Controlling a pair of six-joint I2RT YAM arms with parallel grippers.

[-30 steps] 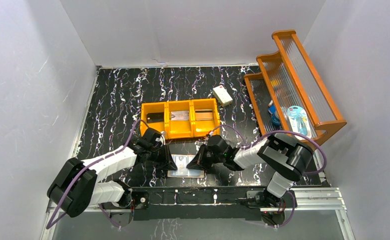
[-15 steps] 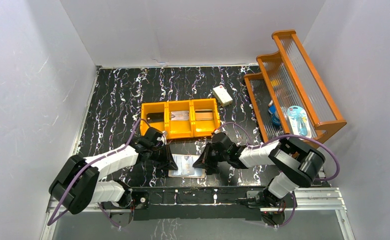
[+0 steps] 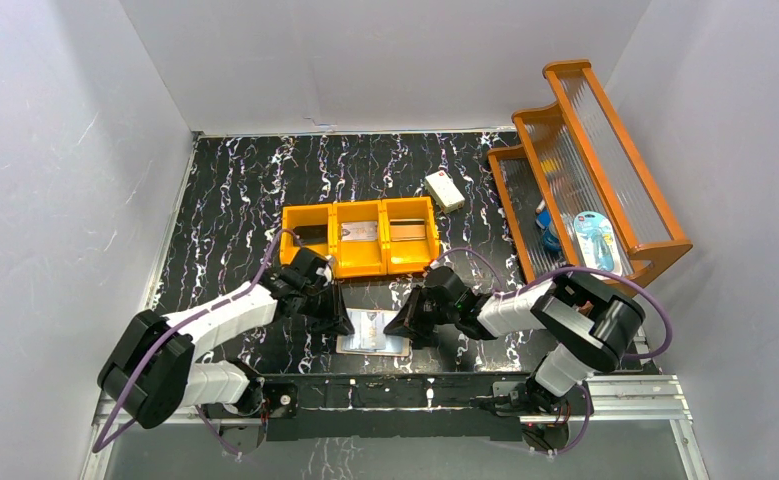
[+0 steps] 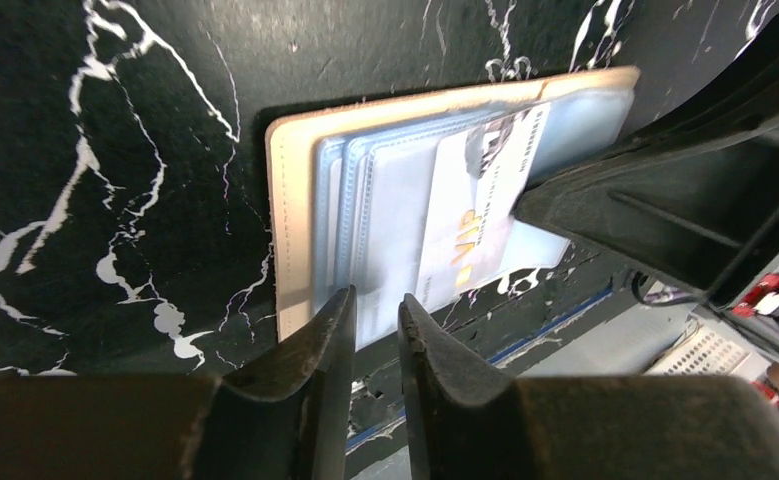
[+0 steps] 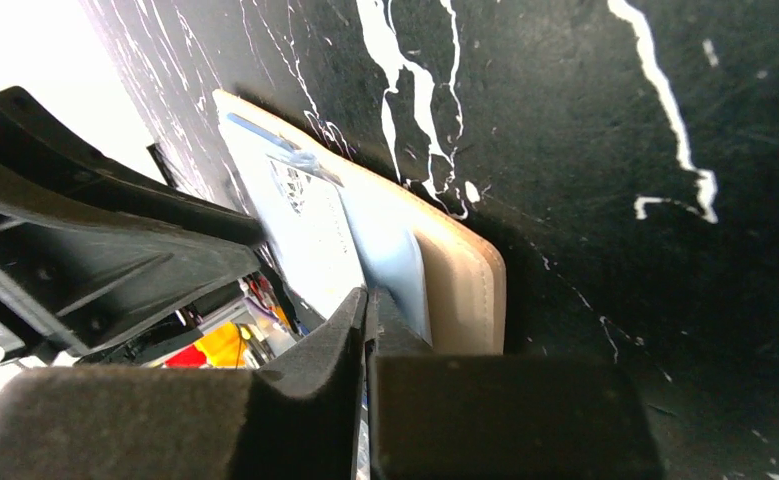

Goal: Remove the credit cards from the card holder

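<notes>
The card holder point(image 3: 373, 333) lies open on the counter point(image 3: 235, 190), between both sets of fingers. Fingers of the left gripper point(image 4: 376, 300) stand slightly apart, holder edge just beyond their tips. Fingers of the right gripper point(image 5: 368, 297) are together at the white credit card point(image 5: 310, 235); grip unconfirmed.

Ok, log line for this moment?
card holder open flat | white card partly out of pocket | left end effector narrowly open at holder edge | right end effector closed at card, grip unconfirmed
</notes>
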